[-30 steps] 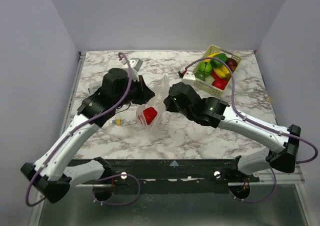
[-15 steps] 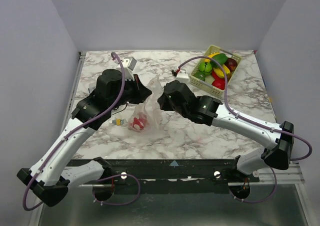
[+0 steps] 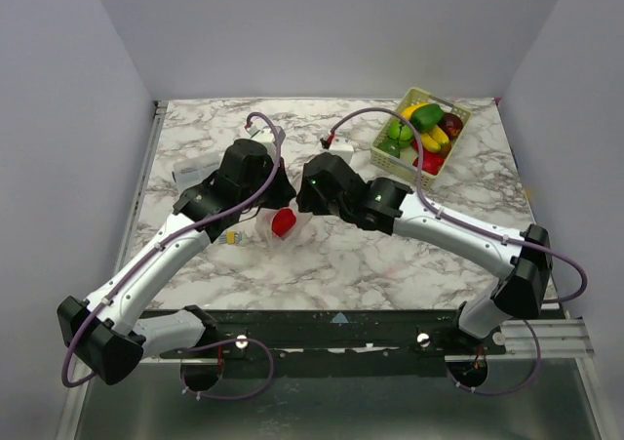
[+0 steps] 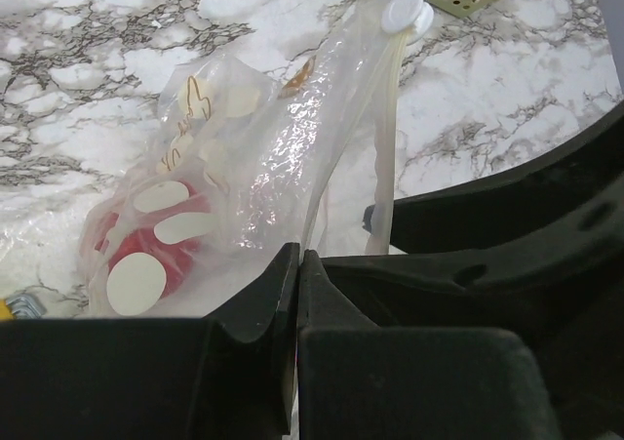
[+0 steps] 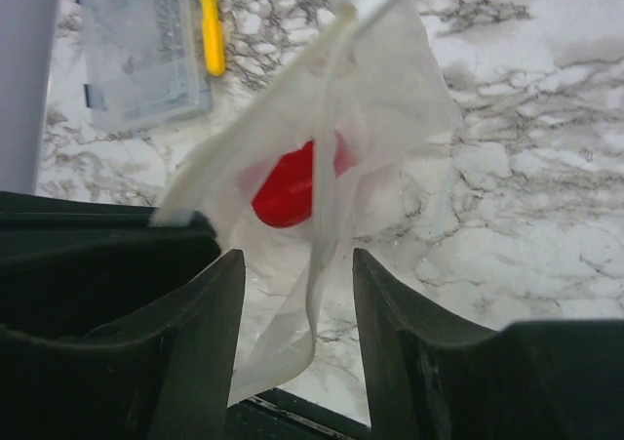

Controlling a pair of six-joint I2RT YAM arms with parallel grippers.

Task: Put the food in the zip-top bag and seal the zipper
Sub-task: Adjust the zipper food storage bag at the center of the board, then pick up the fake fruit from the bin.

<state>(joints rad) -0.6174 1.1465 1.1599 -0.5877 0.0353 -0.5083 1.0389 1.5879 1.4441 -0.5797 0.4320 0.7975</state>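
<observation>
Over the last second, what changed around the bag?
The right pincer moved left toward the left pincer and opened, releasing the zip-top bag, whose edge now hangs between its jaws. The bag sagged lower. The left pincer stays shut on it; the red food stays inside, the basket unmoved.

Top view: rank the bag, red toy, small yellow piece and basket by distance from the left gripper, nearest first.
1. bag: pinched in the left gripper, right at its tip.
2. red toy: inside the bag, just toward the near edge.
3. small yellow piece: on the table, left of the bag.
4. basket: far right corner, well beyond the rest.
</observation>
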